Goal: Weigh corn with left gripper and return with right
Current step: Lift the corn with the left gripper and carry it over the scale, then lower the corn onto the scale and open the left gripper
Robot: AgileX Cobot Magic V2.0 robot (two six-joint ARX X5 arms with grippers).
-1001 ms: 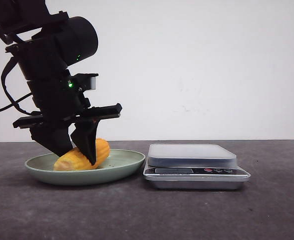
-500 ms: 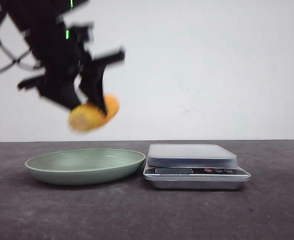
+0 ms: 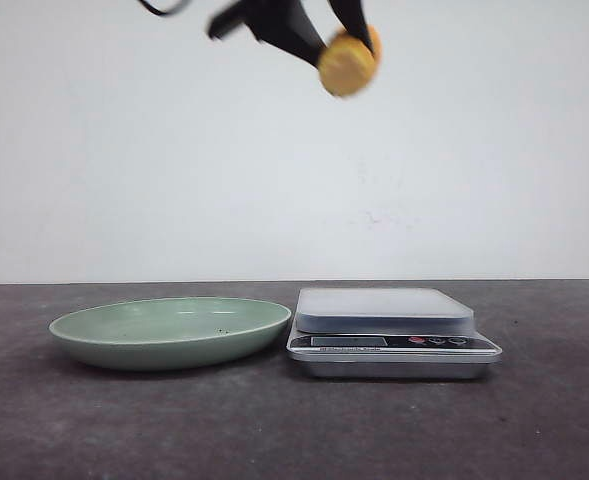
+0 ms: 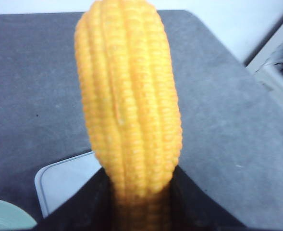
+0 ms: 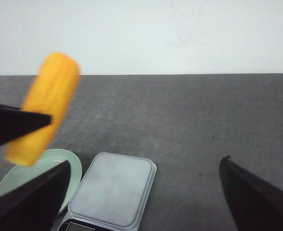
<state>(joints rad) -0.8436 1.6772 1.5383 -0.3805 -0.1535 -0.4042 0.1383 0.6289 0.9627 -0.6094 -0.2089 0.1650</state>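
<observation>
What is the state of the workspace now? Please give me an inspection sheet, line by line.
Surface: dark grey table, bare in front.
Job's things: corn held high in the air, above the scale; green plate holds nothing.
Clutter: nothing seen.
Grippers: left gripper shut on corn; right gripper open, holding nothing.
Cables: a black cable at the front view's top edge.
Surroundings: plain white wall.

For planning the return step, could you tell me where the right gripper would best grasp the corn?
Probably the corn's middle, fingers across its long axis on the ridged sides. The left gripper holds the middle now, so it has to let go first.
</observation>
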